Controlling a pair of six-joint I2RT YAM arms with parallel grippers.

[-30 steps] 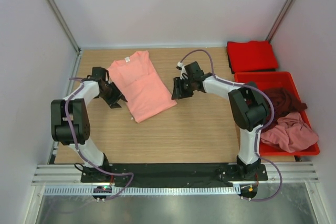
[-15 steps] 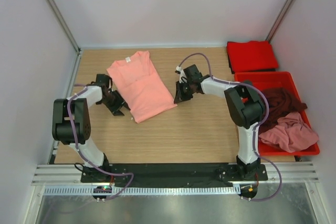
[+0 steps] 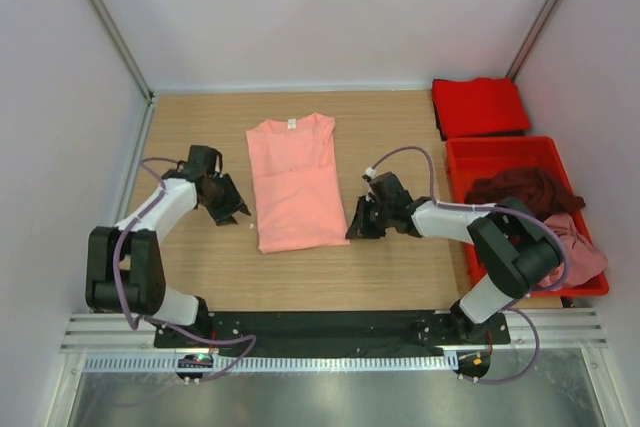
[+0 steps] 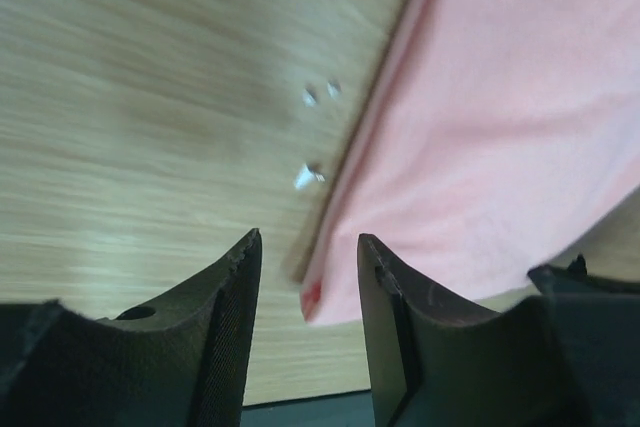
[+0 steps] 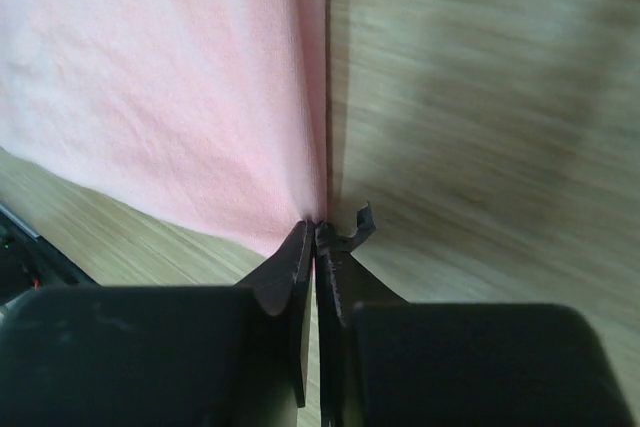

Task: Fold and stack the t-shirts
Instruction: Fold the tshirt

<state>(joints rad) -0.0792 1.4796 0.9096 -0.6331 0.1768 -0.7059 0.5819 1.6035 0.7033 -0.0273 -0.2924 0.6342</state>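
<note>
Shirts total four: salmon (image 3: 295, 182), red (image 3: 480, 105), maroon (image 3: 525, 187), dusty pink (image 3: 585, 257).

**A robot test cell, most likely in a lab**

Two robot arms, the left arm (image 3: 160, 205) and the right arm (image 3: 445, 219), are bolted to a black base plate (image 3: 330, 325) at 6 o'clock of a bare wooden table (image 3: 400, 277). Plain white panels (image 3: 330, 17) close it in at 9, 12 and 3 o'clock, framed by aluminium posts (image 3: 107, 22). A slotted cable duct (image 3: 330, 363) runs along the near edge. The only homely things are a salmon-pink t-shirt (image 3: 293, 182), three other shirts and a red plastic bin (image 3: 500, 143). The room beyond the panels is hidden.
</note>
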